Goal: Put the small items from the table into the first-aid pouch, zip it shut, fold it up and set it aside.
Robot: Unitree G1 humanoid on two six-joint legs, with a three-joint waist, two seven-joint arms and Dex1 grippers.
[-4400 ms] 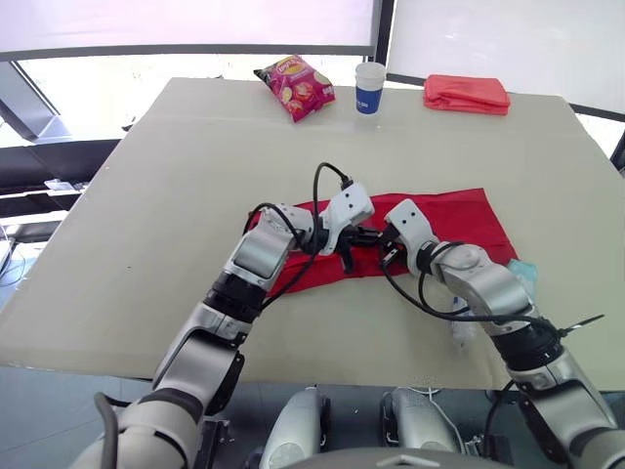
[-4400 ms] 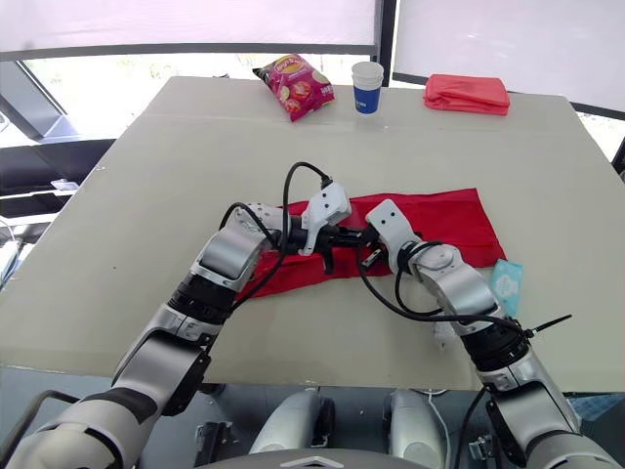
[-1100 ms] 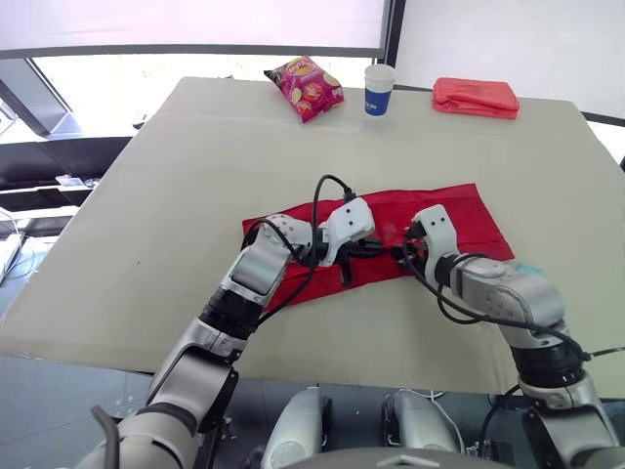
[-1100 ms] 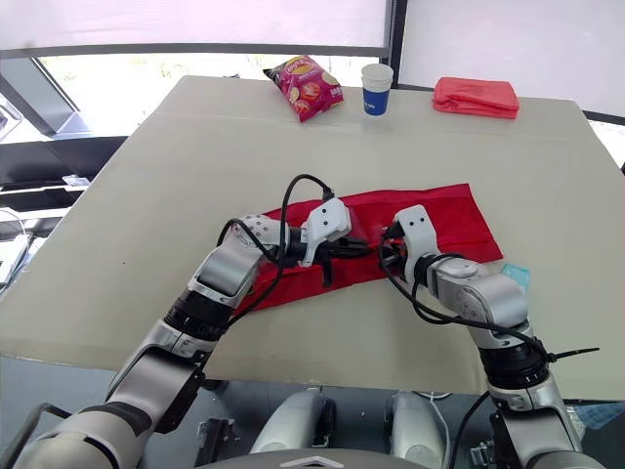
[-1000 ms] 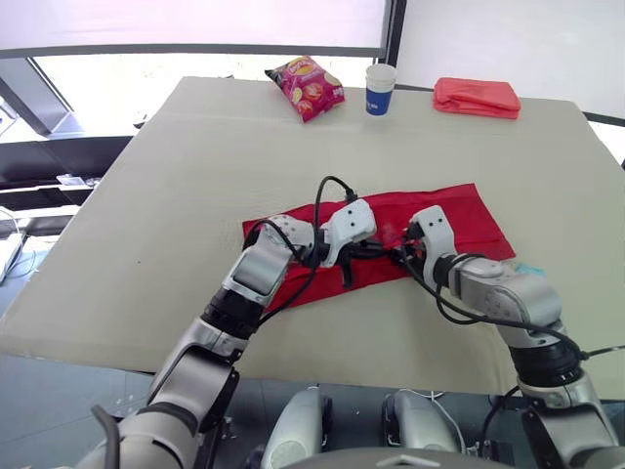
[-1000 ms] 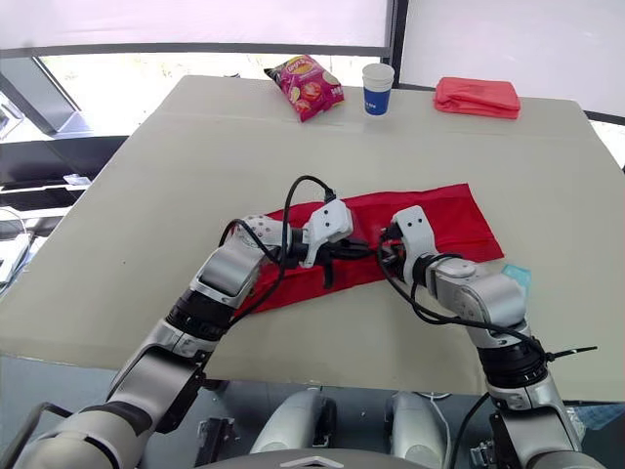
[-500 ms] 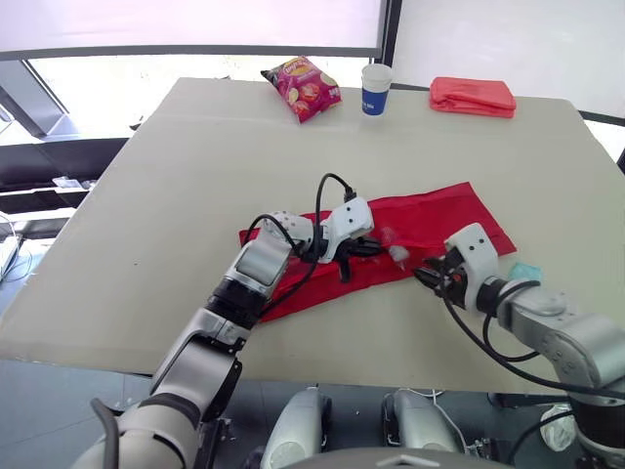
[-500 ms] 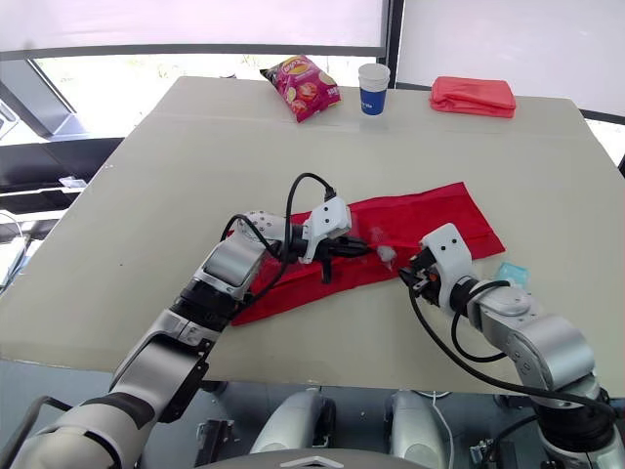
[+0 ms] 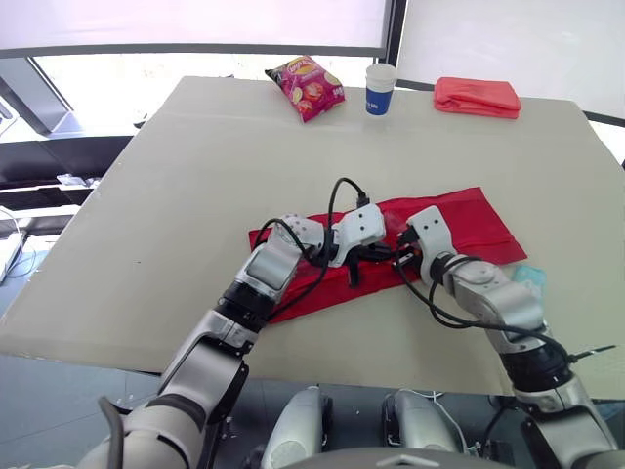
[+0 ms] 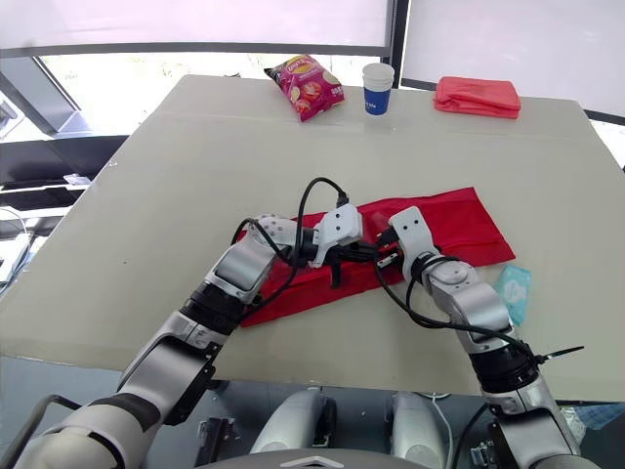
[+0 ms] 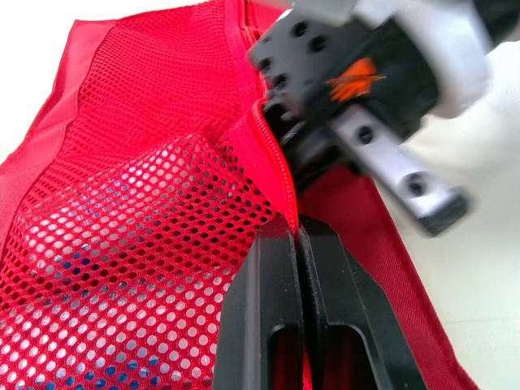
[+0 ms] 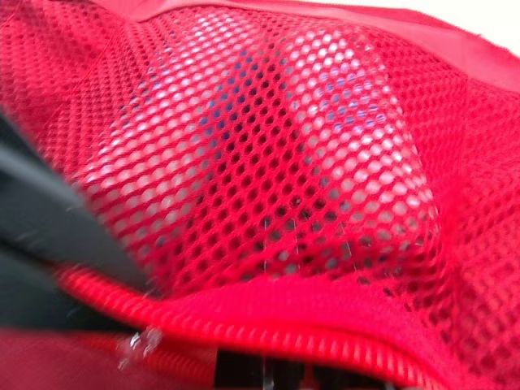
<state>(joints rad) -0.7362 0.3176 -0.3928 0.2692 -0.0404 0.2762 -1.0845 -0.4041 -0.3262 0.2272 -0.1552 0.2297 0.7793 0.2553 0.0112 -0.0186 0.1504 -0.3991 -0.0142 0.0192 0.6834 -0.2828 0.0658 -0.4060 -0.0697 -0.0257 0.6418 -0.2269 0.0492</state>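
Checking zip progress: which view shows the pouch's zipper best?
Left wrist view: the zipper runs clearly down to the left pincer, shut on it. Right wrist view shows a strip of it beside mesh. Eye views: left and right pincer cover it on the pouch.

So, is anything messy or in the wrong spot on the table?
One thing stands out: a small light-blue packet lies by the near right edge of the table, outside the red pouch, though small items belong inside. The pouch also lies slanted, its zipper edge pinched by the left gripper.
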